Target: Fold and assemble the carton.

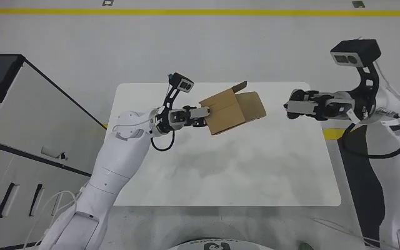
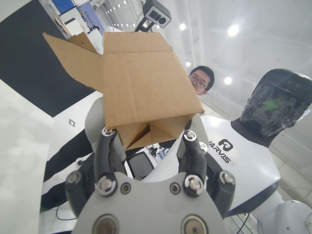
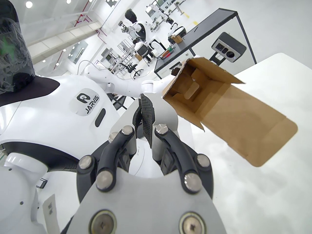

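**Top view.** The brown corrugated carton (image 1: 234, 111) is held over the far half of the white table (image 1: 187, 184), just above the centre of the frame. It is tilted, with its open end turned toward the right edge. The left gripper (image 1: 205, 117), on the arm entering from the lower left, grasps the carton by its closed end. **Left wrist view.** The fingers (image 2: 107, 140) stand on either side of that closed end, where the folded bottom panels meet, and a side flap (image 2: 70, 59) stands out from the far, open end. **Right arm.** The right gripper (image 1: 289, 105) hovers at the right of the top view, level with the carton and well apart from it. It is clenched on nothing, and in the right wrist view its pads (image 3: 147, 118) lie pressed together. That view also looks into the carton's open mouth, where the interlocked bottom tabs (image 3: 192, 86) can be seen. A long lid flap (image 3: 256, 132) with rounded corners extends from one edge of the mouth.
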### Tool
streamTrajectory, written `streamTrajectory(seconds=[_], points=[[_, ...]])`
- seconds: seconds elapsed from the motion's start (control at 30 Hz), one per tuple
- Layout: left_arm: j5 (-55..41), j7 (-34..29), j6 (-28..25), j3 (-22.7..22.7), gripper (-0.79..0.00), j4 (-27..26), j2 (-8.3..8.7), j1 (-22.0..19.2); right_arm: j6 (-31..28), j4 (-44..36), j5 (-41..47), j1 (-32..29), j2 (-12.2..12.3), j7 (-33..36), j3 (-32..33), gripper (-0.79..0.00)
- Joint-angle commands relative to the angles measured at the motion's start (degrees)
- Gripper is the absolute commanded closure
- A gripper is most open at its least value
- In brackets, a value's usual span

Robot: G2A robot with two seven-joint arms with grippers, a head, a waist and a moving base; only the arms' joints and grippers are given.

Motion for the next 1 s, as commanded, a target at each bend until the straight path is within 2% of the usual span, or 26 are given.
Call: streamTrajectory(seconds=[0.0, 0.33, 0.57, 0.97], points=[[0.0, 0.1, -0.1, -0.1, 0.0, -0.1, 0.01, 0.0, 1.1, -0.2, -0.4, -1.0, 0.1, 0.1, 0.4, 0.0], [-0.2, 0.4, -0.3, -0.1, 0.0, -1.3, -0.05, 0.1, 1.6, -1.5, -6.6, -3.4, -0.1, -4.2, -3.2, 0.0], [0.1, 0.8, -0.2, 0.6, 0.0, -2.5, -0.15, 0.7, 1.0, -0.8, -9.0, -2.2, -0.5, -6.5, -6.0, 0.0], [0.3, 0.8, -0.4, 1.4, 0.0, -2.3, -0.35, 0.7, -0.3, 1.8, -9.0, 1.0, -1.1, -6.6, -10.2, 0.0]])
